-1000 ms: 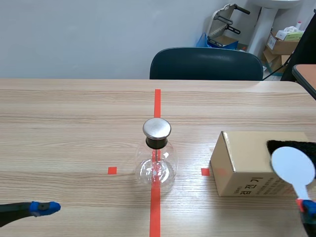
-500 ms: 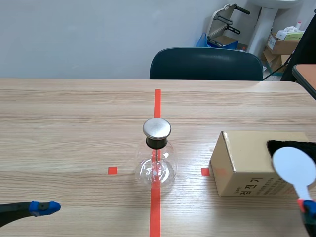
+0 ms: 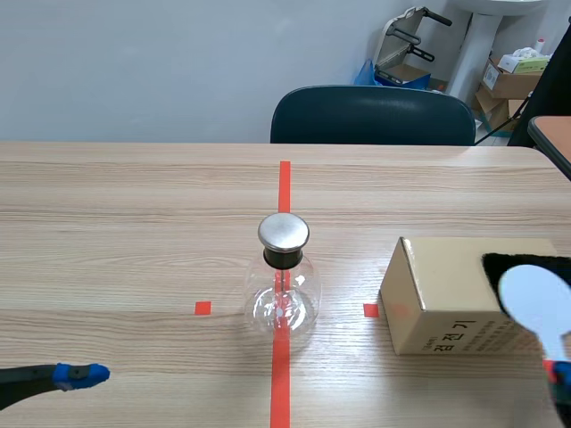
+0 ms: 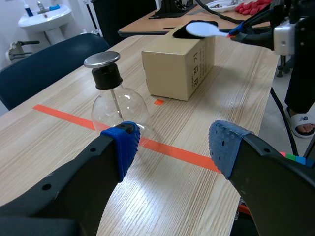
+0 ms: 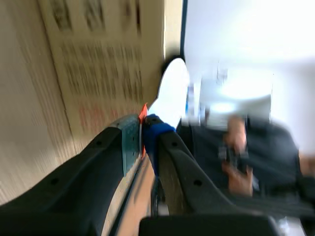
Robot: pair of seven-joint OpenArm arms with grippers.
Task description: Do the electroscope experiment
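The electroscope (image 3: 283, 283) is a clear glass flask with a black neck and a round metal cap, standing on the orange centre tape line; it shows too as the flask (image 4: 115, 96) ahead of my left gripper (image 4: 170, 147), which is open low at the near left (image 3: 78, 375). My right gripper (image 5: 142, 135) is shut on the handle of a white round paddle (image 3: 538, 303), held above the cardboard box (image 3: 446, 294) with a black cloth (image 3: 526, 264) on top. The paddle (image 5: 172, 93) sticks out past the right fingertips.
A dark blue chair (image 3: 373, 116) stands behind the far table edge. Small orange tape squares (image 3: 202, 308) lie left and right of the flask. Boxes and clutter fill the room's back right corner.
The paddle in my right gripper has shifted slightly right and down over the box. The left gripper and flask have not moved.
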